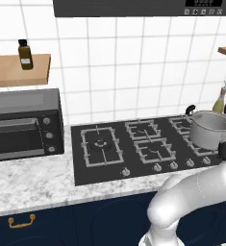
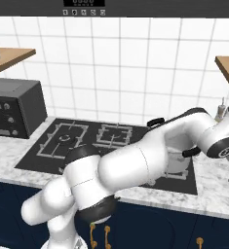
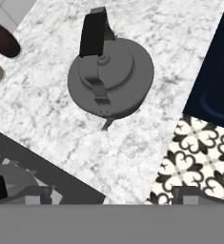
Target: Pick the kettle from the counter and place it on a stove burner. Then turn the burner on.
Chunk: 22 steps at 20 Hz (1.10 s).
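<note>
We're over the counter (image 3: pixel 132 157) now, and the kettle (image 3: pixel 111 76) sits right below the gripper, upright on the marble, untouched. The big stove burner (image 1: pixel 100 144), far off to the gripper's side past the steel pot (image 1: pixel 210 129), stands bare, so lifting, placing and lighting all remain. The gripper stands wide open. No writing is readable anywhere.

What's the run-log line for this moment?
phase: approach | kettle: on counter, ungrasped | hand: above kettle | pot: on stove | burner: bare
</note>
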Tool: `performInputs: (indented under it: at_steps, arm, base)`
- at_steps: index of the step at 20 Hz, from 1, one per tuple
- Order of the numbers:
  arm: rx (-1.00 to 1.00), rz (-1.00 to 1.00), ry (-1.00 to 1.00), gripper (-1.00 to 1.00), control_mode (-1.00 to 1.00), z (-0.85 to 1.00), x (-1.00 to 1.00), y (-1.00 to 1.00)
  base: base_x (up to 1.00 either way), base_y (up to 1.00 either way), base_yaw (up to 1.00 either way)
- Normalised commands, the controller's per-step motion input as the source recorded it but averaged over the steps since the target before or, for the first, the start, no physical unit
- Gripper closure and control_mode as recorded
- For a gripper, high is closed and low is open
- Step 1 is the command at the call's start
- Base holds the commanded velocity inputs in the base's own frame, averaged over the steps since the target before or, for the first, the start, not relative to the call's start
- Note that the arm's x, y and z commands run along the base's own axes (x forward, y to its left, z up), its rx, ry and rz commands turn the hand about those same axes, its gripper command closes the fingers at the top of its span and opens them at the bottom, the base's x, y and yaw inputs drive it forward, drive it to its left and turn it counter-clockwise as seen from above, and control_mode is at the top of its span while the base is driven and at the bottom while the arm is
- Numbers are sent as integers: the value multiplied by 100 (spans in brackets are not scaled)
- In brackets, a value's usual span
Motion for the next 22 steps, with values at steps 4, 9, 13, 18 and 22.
performInputs:
  at_steps: [4, 9, 13, 18, 22]
  arm:
    - [0, 0, 0, -100, -100, 0, 0, -2]
    - [0, -1, 2, -100, -100, -33, 5, -1]
    - [-2, -4, 1, -100, -100, -44, 31, -4]
    - [-8, -1, -2, -100, -100, -37, 35, -28]
    - [-5, 0, 0, -100, -100, -12, 21, -24]
  base:
    - [0, 0, 0]
    - [0, 0, 0]
    - [0, 0, 0]
    - [0, 0, 0]
    - [0, 0, 0]
